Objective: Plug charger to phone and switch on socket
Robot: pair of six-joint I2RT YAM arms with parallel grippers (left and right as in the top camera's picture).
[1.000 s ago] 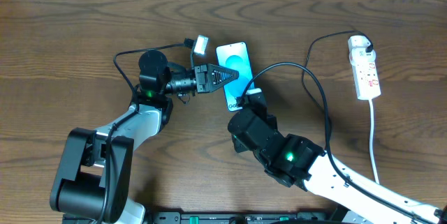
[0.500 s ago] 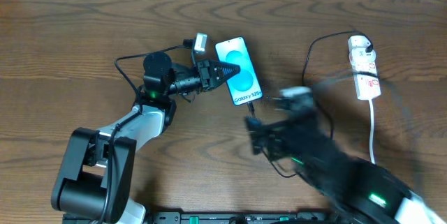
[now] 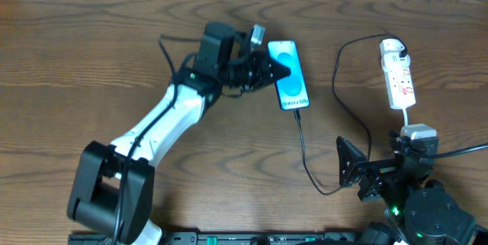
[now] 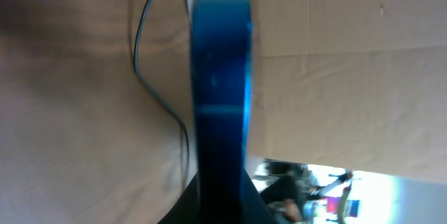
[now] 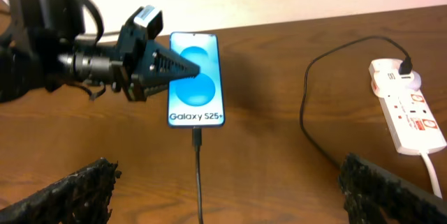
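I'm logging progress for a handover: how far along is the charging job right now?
Done, it seems: the charger has its plug in the phone, at its bottom edge. In hand: the left claw grips the phone's side. Left: switching on the socket. The right claw hangs open and empty, apart from it. The switch is too small to tell whether it is already on.

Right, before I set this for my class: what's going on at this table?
The left gripper holds the phone by a long edge, screen lit. The charger is already plugged into the phone's bottom end and runs across to the socket. The right gripper hangs open near the front edge of the table, holding nothing. Whether the socket is switched on is too small to tell.
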